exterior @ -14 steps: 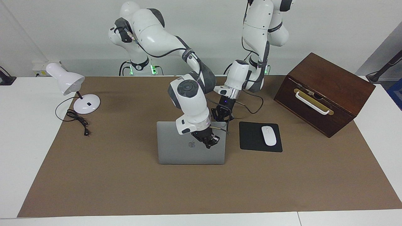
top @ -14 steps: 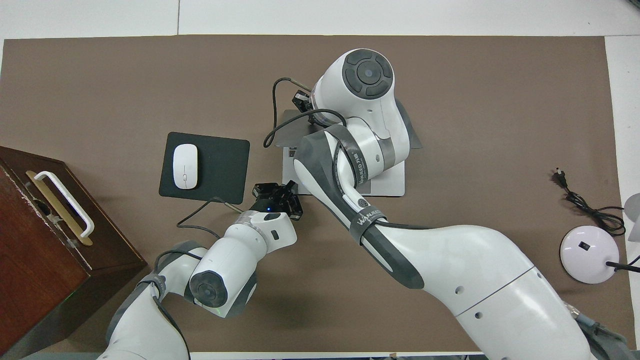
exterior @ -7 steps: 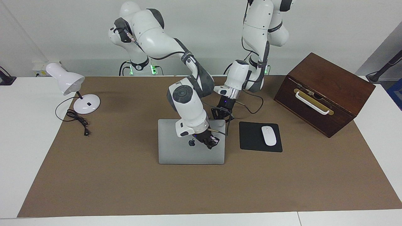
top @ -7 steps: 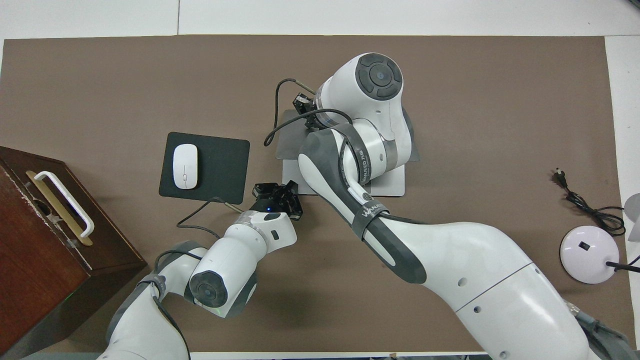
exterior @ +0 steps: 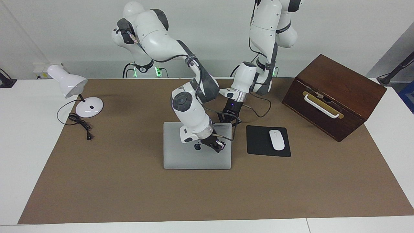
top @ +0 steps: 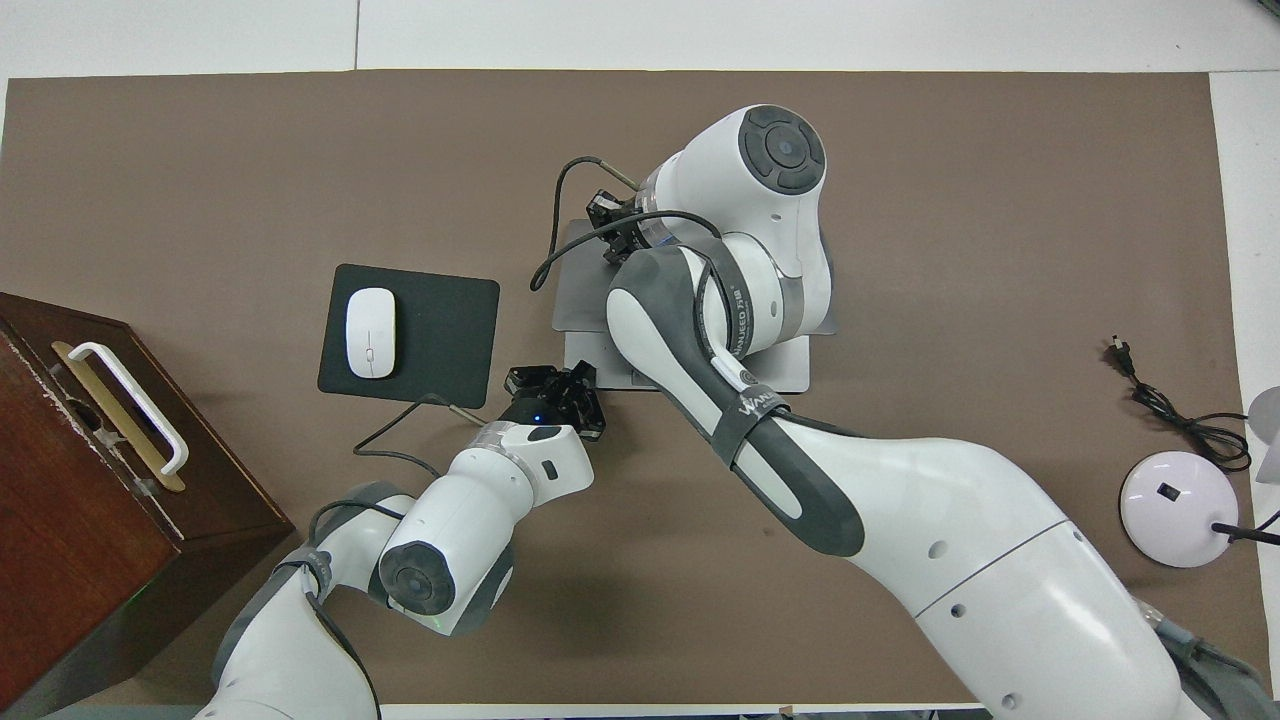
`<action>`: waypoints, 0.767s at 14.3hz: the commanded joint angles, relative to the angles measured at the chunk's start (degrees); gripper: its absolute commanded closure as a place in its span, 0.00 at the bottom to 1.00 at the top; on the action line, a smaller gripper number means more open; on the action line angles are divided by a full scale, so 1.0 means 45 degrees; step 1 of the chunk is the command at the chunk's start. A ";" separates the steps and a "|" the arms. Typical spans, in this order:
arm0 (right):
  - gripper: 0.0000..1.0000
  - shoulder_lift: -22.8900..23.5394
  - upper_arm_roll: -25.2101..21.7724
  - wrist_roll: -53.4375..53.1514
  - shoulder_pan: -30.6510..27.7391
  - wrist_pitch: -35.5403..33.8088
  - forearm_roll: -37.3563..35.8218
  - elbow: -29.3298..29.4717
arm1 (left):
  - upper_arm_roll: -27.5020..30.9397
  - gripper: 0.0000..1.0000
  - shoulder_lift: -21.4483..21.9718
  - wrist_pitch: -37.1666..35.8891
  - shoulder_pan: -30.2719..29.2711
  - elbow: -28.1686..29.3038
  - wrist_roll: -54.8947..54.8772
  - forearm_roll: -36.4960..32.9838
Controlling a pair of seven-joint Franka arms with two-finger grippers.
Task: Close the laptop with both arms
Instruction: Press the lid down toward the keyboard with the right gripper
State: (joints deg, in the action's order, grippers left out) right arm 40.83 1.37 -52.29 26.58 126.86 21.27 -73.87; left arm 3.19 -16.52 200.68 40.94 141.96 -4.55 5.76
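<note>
1. Since a second ago: laptop lid has dropped further, still well raised; right tool has ridden down with it; left tool unmoved.
2. Doing it well (judgement): keep the push straight down on the lid, slow over the last bit so it shuts without a slam, left tool steadying the base so nothing slides.
3. Right tool: fingertips shut, holding nothing, pressing on the lid just beside the dark logo.
4. Left tool: shut, holding nothing, at the laptop's edge nearest the robots, toward the left arm's end; contact with the base can't be told.
5. Laptop: mid bench on the brown mat; overhead view shows the lid offset over the base, so not fully closed.
6. Mouse pad with white mouse beside the laptop; wooden box and lamp well apart.
</note>
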 commanded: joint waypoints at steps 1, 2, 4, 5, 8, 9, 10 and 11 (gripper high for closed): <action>1.00 -0.0245 0.0145 0.0447 -0.0184 0.0364 0.0466 -0.0616 | 0.0365 1.00 -0.1250 -0.0005 -0.0036 -0.0237 -0.0357 0.0086; 1.00 -0.0206 0.0145 0.0544 -0.0184 0.0364 0.0603 -0.0635 | 0.0365 1.00 -0.1250 -0.0005 -0.0036 -0.0218 -0.0357 0.0086; 1.00 -0.0205 0.0145 0.0739 -0.0223 0.0286 0.0624 -0.0849 | 0.0365 1.00 -0.1250 -0.0005 -0.0036 -0.0237 -0.0357 0.0086; 1.00 -0.0225 0.0145 0.0875 -0.0300 0.0112 0.0624 -0.0850 | 0.0365 1.00 -0.1250 -0.0005 -0.0036 -0.0238 -0.0357 0.0086; 1.00 -0.0361 0.0028 0.1110 -0.0437 -0.1195 0.0624 -0.0791 | 0.0365 1.00 -0.1250 -0.0005 -0.0036 -0.0218 -0.0337 0.0086; 1.00 -0.0439 0.0028 0.1150 -0.0477 -0.1295 0.0605 -0.0791 | 0.0365 1.00 -0.1250 0.0014 -0.0036 -0.0218 -0.0318 0.0086; 1.00 -0.0440 0.0009 0.1170 -0.0477 -0.1296 0.0605 -0.0791 | 0.0365 1.00 -0.1250 0.0015 -0.0036 -0.0218 -0.0318 0.0086; 1.00 -0.0440 -0.0011 0.1170 -0.0477 -0.1335 0.0605 -0.0791 | 0.0365 1.00 -0.1250 -0.0005 -0.0036 -0.0237 -0.0318 0.0086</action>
State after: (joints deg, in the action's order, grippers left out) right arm 40.31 1.15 -49.01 25.05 121.64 22.46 -75.60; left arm 3.19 -16.53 200.69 40.94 141.96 -4.55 5.76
